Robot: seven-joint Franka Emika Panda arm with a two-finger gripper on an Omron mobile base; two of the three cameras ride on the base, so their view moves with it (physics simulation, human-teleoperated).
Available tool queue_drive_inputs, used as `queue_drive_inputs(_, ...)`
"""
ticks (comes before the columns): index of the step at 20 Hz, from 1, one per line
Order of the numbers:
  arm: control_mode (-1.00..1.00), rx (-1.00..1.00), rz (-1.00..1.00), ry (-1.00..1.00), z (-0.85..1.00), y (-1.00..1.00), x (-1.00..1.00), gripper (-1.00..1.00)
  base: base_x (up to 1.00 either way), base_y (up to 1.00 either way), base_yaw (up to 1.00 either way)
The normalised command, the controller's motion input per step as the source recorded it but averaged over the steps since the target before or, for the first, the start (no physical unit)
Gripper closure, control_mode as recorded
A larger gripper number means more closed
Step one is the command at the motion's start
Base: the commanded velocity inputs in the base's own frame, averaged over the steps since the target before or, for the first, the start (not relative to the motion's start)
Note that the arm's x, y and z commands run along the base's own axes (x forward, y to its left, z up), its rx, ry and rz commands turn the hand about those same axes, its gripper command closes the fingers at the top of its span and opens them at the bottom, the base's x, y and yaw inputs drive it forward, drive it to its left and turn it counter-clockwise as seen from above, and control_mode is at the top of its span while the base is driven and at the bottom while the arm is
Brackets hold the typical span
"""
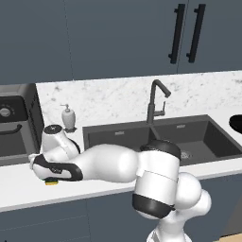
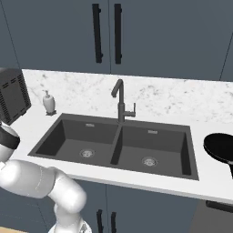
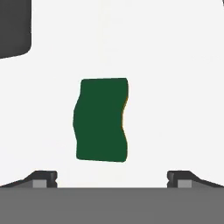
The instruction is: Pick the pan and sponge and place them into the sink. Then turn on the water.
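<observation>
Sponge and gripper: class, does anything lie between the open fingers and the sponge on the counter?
Nothing visible does. In the hand view the sponge lies on bare white counter, centred above the gap of the open gripper, with its green top fully exposed and nothing over or beside it.

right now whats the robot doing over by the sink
The arm is reaching low over the white counter left of the sink, its open gripper hovering above the sponge, which lies flat and untouched. The pan sits on the counter right of the sink. Both basins hold nothing, and no water runs from the faucet.
</observation>
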Motion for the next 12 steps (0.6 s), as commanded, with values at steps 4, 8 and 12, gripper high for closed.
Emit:
queue_drive_inputs(4, -1.0, 0.0, 0.0, 0.0, -0.13, 0.01, 0.03, -1.0, 0.0, 0.0, 0.0)
queue_drive_inputs(8, -1.0, 0.0, 0.0, 0.0, -0.13, 0.0, 0.13, -1.0, 0.0, 0.0, 0.0)
queue_drive_inputs(12, -1.0, 0.0, 0.0, 0.0, -0.12, 0.01, 0.04, -1.0, 0.0, 0.0, 0.0)
